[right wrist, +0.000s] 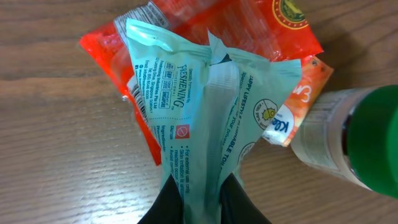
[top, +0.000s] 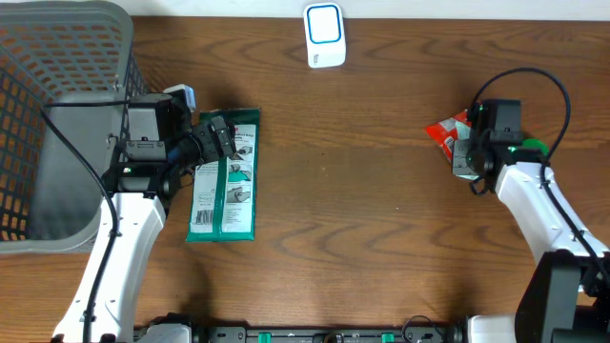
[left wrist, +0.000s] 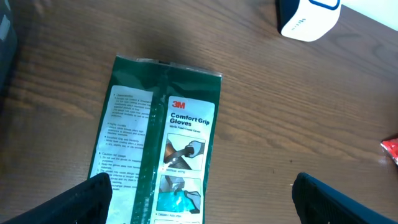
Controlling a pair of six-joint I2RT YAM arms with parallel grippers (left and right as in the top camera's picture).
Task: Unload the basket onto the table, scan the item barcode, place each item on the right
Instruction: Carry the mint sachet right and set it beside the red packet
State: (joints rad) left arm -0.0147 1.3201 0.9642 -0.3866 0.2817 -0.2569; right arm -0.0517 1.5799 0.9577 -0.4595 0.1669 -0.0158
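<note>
A green 3M gloves package [top: 225, 176] lies flat on the wooden table, printed side up, with a barcode near its lower left corner [top: 202, 217]. My left gripper [top: 221, 136] hovers over the package's top end, open wide; in the left wrist view the package [left wrist: 163, 149] lies between and below the fingertips [left wrist: 93, 193], untouched. My right gripper [right wrist: 203, 199] is shut on a pale teal wipes packet [right wrist: 211, 106], pinching its lower end. A white and blue scanner [top: 324, 36] stands at the back centre of the table and also shows as the scanner [left wrist: 309, 18] in the left wrist view.
A grey mesh basket [top: 95, 38] fills the far left. Under the teal packet lies an orange-red snack packet [right wrist: 249, 25], seen from overhead as a red packet [top: 446, 131]. A green-capped bottle [right wrist: 367, 140] lies right of it.
</note>
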